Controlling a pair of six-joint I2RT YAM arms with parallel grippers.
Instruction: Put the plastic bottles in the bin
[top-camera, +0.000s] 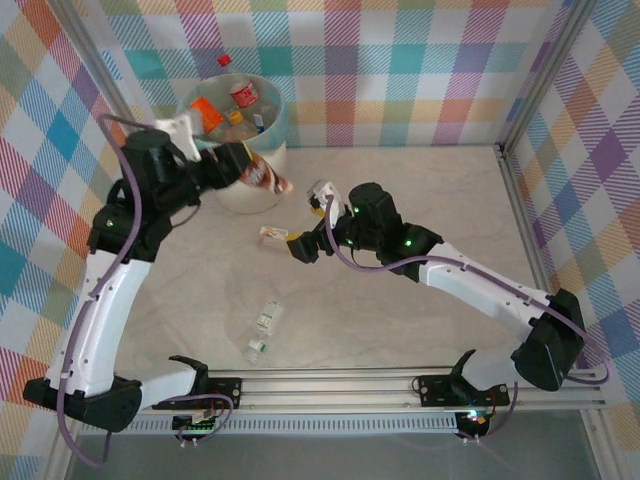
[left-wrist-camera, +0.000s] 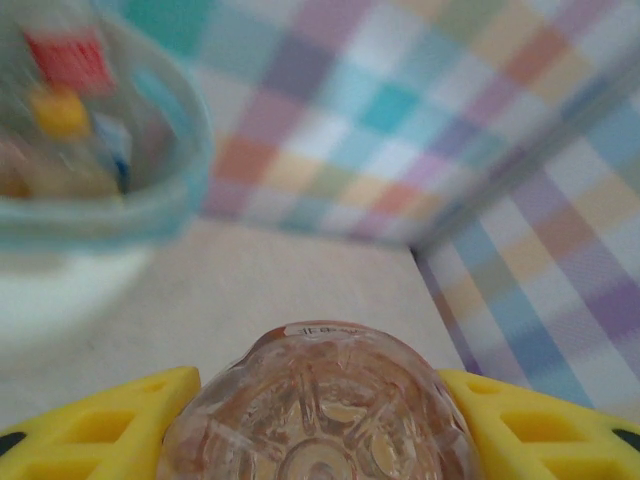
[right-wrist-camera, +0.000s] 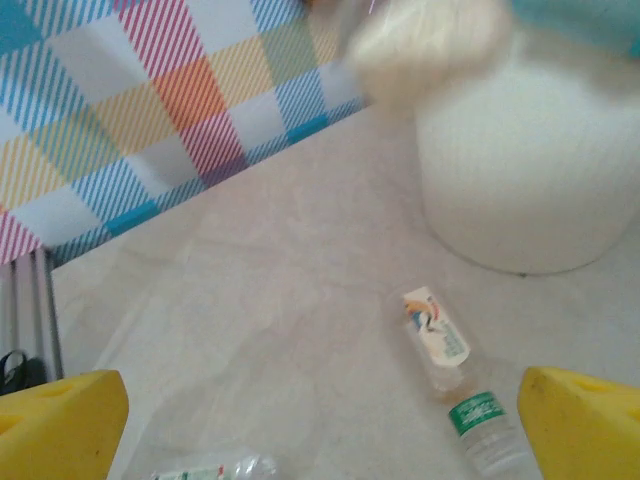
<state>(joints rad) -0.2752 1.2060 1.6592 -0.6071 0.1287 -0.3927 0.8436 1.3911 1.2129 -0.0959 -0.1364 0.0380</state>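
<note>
**A:** Two arms are reaching out. How does the left one stand?

**B:** It rises from its base at the near left, bends at the elbow and reaches toward the far-left corner. That puts the left gripper level with the front of the bin.

**A:** And its jaws?

**B:** Pinching a brown-labelled bottle. In the left wrist view its clear base sits between the yellow fingers, touching both. The bottle hangs just beside the bin's teal rim, not inside.

**A:** The right arm?

**B:** It stretches from the near right across to the middle of the table, wrist lowered, with the right gripper pointing left. The jaws are spread wide and hold nothing.

**A:** What lies by them?

**B:** In the right wrist view a clear bottle with a white label and a green band lies on the table. It lies between the fingers, nearer the right-hand one.

**A:** And in the bin?

**B:** Several bottles, red and orange labels showing.
</note>
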